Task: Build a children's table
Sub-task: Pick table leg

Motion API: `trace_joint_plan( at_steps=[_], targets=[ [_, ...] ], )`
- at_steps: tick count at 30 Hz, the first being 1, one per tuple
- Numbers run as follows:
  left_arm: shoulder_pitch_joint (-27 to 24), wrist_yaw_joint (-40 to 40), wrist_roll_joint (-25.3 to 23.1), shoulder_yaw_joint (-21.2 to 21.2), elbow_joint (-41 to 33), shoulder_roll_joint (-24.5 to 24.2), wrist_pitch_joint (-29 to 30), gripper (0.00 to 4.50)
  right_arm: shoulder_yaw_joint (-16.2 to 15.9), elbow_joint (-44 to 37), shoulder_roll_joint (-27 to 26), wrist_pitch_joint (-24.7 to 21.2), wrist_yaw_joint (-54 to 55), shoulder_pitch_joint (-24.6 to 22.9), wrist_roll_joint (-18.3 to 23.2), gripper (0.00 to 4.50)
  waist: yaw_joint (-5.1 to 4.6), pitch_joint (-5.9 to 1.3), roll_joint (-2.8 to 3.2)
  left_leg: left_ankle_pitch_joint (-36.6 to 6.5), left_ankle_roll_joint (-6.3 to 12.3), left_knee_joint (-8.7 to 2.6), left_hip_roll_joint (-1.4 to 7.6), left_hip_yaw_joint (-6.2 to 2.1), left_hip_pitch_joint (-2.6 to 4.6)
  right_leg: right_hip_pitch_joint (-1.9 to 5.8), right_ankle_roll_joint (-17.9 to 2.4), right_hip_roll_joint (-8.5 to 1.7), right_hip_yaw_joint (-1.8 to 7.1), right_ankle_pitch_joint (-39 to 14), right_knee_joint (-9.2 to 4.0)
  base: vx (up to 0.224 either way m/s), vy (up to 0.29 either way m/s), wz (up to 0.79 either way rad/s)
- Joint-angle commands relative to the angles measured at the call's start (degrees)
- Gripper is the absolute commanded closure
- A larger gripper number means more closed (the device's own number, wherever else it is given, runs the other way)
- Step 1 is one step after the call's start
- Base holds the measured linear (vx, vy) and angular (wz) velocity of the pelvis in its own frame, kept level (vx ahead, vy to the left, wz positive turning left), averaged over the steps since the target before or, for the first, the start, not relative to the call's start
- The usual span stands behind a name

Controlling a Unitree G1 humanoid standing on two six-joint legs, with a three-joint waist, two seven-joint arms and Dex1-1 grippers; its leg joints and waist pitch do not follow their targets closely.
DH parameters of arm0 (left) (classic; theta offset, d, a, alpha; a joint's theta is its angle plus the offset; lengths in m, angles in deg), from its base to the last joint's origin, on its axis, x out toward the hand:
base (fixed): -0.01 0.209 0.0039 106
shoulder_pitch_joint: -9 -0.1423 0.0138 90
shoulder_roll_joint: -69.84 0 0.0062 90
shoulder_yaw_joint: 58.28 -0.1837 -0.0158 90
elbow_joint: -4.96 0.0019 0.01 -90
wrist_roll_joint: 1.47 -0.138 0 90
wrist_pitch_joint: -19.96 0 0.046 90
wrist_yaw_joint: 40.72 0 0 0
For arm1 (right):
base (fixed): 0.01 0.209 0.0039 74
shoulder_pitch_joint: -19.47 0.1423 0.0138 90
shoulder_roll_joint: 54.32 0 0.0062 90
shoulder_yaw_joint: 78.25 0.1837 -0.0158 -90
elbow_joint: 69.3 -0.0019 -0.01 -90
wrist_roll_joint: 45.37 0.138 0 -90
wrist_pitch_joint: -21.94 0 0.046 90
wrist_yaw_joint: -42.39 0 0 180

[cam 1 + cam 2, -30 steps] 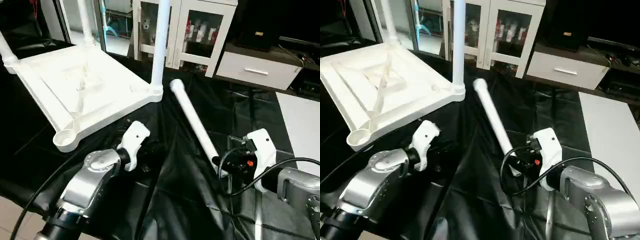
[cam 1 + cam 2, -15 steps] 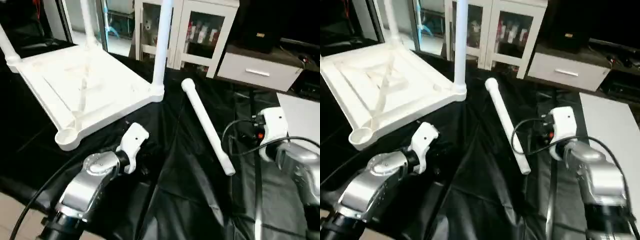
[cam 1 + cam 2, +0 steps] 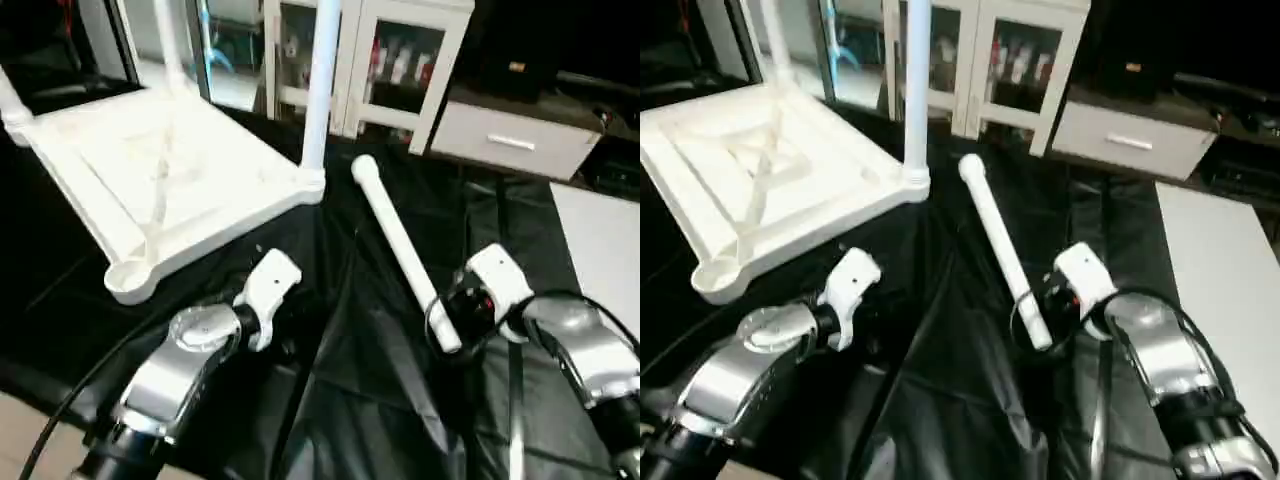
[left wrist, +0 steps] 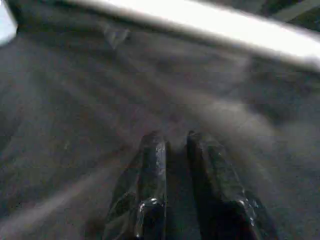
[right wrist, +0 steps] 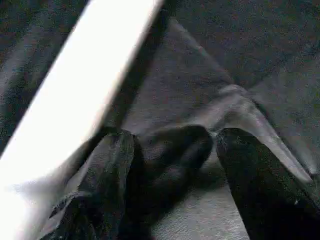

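Upside down at far left on the cloth (image 3: 380,400): top (image 3: 170,170), ribbed side up, with three standing legs (image 3: 318,90) in its corners. Nearest corner socket (image 3: 128,277) not yet filled. Out to the right of the top, flat on the cloth and running near to far: loose leg (image 3: 395,240).

Right gripper (image 5: 175,145) at the near end of the loose leg, jaws spread apart and holding nothing; one finger (image 5: 107,170) just beside the tube, not around it. Left gripper (image 4: 175,142) low over the cloth near the open socket, jaws a narrow slit apart, nothing between.

Likely trouble from here:
- Nudging instead of gripping. Round tube on slick cloth, so probably quick to roll away if struck by a finger from the side.
- Pinching a fold of cloth along with the tube, then dragging the sheet and maybe the top with it.
- Gripping so close to the near end. Long overhang, hence a tendency to droop or swing, perhaps into the standing legs.
- Entering the socket tilted and jamming the thread.

Surface: black, glossy, heavily wrinkled. Beyond it, a white glass-door cabinet (image 3: 390,60) and a white drawer (image 3: 510,140) along the far wall.
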Motion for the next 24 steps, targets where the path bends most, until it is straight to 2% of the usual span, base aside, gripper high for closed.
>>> trace_joint_plan(
  at_steps=[1,3,4,5,6,7,8,9,10,11,12,13,14,15,16,17,19,20,21,24],
  targets=[
    [1.78,1.30,-1.51,-0.94,3.23,0.98,-0.36,3.58,-0.73,-4.35,0.47,-1.31,-2.16,-0.80,1.86,1.58,0.18,-3.18,0.37,-10.32,1.52,-3.54,0.96,0.03,0.03,2.63,-7.46,-3.85,2.68,-12.21,-4.55,0.000,0.000,0.00],
    [2.90,2.52,-1.99,-0.73,5.48,1.77,-0.81,3.58,-1.10,-6.91,0.56,-1.85,-3.49,-1.71,2.61,1.58,0.14,-3.31,-0.09,-10.34,1.31,-3.48,1.08,-0.01,0.04,2.57,-7.86,-3.89,2.62,-11.50,-4.53,0.000,0.000,0.00],
    [4.63,4.50,-3.09,-0.55,8.62,2.56,-2.00,3.58,-1.60,-10.77,0.80,-2.94,-5.33,-2.96,4.11,1.58,0.19,-3.18,0.62,-10.58,1.20,-3.48,1.00,0.01,0.04,2.48,-8.09,-3.77,2.68,-11.31,-4.71,0.000,0.000,0.00],
    [4.63,4.50,-3.09,-0.55,8.62,2.56,-2.00,3.58,-1.60,-10.77,0.80,-2.94,-5.33,-2.96,4.11,1.58,0.27,-3.38,0.28,-10.92,1.41,-3.41,1.12,-0.07,0.22,2.58,-8.05,-3.89,2.72,-10.53,-4.61,0.000,0.000,0.00],
    [5.59,5.55,-3.78,-0.51,10.29,2.87,-2.80,3.58,-1.81,-12.96,0.94,-3.61,-6.38,-3.65,5.01,1.58,0.24,-3.42,0.25,-10.79,1.46,-3.47,1.12,-0.15,0.06,2.68,-8.27,-3.94,2.64,-10.25,-4.46,0.000,0.000,0.00],
    [7.22,6.37,-4.34,-0.25,12.76,3.31,-4.09,3.58,-1.72,-15.71,0.84,-4.92,-7.30,-4.20,6.05,1.58,0.27,-3.38,0.31,-10.82,1.55,-3.43,1.08,-0.07,0.09,2.60,-8.07,-3.77,2.66,-10.14,-4.65,0.000,0.000,0.00],
    [8.00,6.57,-4.43,-0.01,13.93,3.56,-4.69,3.58,-1.58,-16.76,0.69,-5.60,-7.48,-4.31,6.34,1.58,0.32,-3.46,0.67,-10.53,1.63,-3.44,1.08,-0.18,0.11,2.65,-8.24,-3.84,2.70,-9.53,-4.48,0.000,0.000,0.00],
    [8.80,6.67,-4.69,0.02,15.10,3.72,-5.49,3.58,-1.72,-17.54,0.59,-5.80,-7.63,-4.37,6.38,1.58,0.34,-3.44,0.83,-10.42,1.60,-3.43,1.02,-0.20,0.11,2.64,-8.26,-3.80,2.70,-9.30,-4.57,0.000,0.000,0.00],
    [9.59,6.69,-4.95,0.00,16.39,3.89,-6.22,3.58,-2.07,-18.15,0.49,-6.02,-7.76,-4.40,6.31,1.58,0.33,-3.54,0.54,-10.21,1.46,-3.43,1.09,-0.22,0.12,2.68,-8.49,-3.87,2.68,-8.67,-4.47,0.000,0.000,0.00],
    [10.45,6.80,-5.28,-0.11,18.12,4.09,-6.58,3.58,-2.77,-18.71,0.32,-6.55,-7.96,-4.43,6.28,1.58,0.37,-3.54,0.56,-9.86,1.29,-3.42,1.12,-0.25,0.08,2.70,-8.91,-3.93,2.67,-8.05,-4.34,0.000,0.000,0.00],
    [10.49,6.81,-5.30,-0.11,18.18,4.10,-6.59,3.58,-2.80,-18.73,0.31,-6.57,-7.97,-4.43,6.28,1.58,0.35,-3.53,0.79,-9.90,1.15,-3.43,1.16,-0.26,0.10,2.68,-9.17,-3.95,2.70,-7.77,-4.27,0.000,0.000,0.00],
    [11.33,6.96,-6.06,-0.61,20.21,4.21,-7.45,3.58,-3.49,-19.21,0.02,-6.97,-7.87,-4.56,5.99,1.58,0.30,-3.58,0.61,-9.86,1.07,-3.38,1.17,-0.24,0.12,2.70,-9.53,-3.97,2.69,-7.24,-4.25,0.000,0.000,0.00],
    [13.39,7.65,-7.20,-1.16,25.53,4.78,-9.41,3.58,-5.15,-19.84,-1.38,-8.45,-7.09,-4.85,5.53,1.58,0.33,-3.57,0.71,-9.94,1.00,-3.39,1.12,-0.23,0.13,2.69,-9.61,-3.98,2.69,-7.26,-4.24,0.000,0.000,0.00],
    [13.39,7.65,-7.20,-1.16,25.53,4.78,-9.41,3.58,-5.15,-19.84,-1.38,-8.45,-7.09,-4.85,5.53,1.58,0.24,-3.45,0.64,-9.76,1.33,-3.33,0.77,-0.13,0.02,2.62,-9.12,-3.68,2.70,-7.72,-4.60,0.000,0.000,0.00],
    [13.87,7.83,-7.42,-1.26,26.80,4.94,-9.93,3.58,-5.50,-20.00,-1.71,-8.85,-6.88,-4.93,5.45,1.58,0.38,-3.72,0.67,-9.70,1.03,-3.32,0.97,-0.29,0.15,2.82,-9.01,-4.03,2.73,-7.29,-4.29,0.000,0.000,0.00],
    [14.98,8.07,-8.02,-1.73,29.24,5.32,-11.05,3.58,-5.91,-20.08,-2.12,-9.09,-6.38,-4.99,5.10,1.58,0.28,-3.64,0.46,-9.46,0.88,-3.44,1.10,-0.38,-0.03,2.94,-9.24,-4.16,2.72,-6.89,-4.24,0.000,0.000,0.00],
    [17.25,8.44,-9.17,-2.65,34.07,6.18,-13.03,3.58,-6.32,-20.32,-2.89,-9.91,-5.53,-5.08,4.79,1.58,0.45,-3.62,0.50,-9.99,0.77,-3.46,1.10,-0.33,0.26,2.66,-9.15,-4.15,2.76,-7.89,-4.43,0.000,0.000,0.00],
    [18.06,8.71,-9.84,-3.18,35.66,6.36,-13.60,3.58,-6.15,-20.42,-3.14,-10.32,-5.03,-5.08,4.74,1.58,0.55,-3.50,0.51,-10.36,0.67,-3.47,1.04,-0.29,0.27,2.64,-8.91,-4.11,2.79,-8.45,-4.55,0.000,0.000,0.00],
    [18.95,9.04,-10.34,-3.44,37.22,6.62,-14.58,3.58,-5.04,-20.50,-3.42,-10.76,-4.18,-4.96,4.94,1.58,0.70,-3.47,0.77,-10.87,0.32,-3.56,1.14,-0.40,0.33,2.64,-8.71,-4.25,2.82,-9.05,-4.57,0.000,0.000,0.00],
    [20.15,9.03,-8.91,-1.81,38.40,7.99,-16.28,3.58,-0.84,-20.69,-4.01,-12.11,-2.40,-4.09,6.62,1.58,0.83,-3.58,0.70,-11.17,-0.27,-3.53,1.22,-0.45,0.33,2.78,-9.23,-4.39,2.87,-8.52,-4.44,0.000,0.000,0.00]
  ],
)
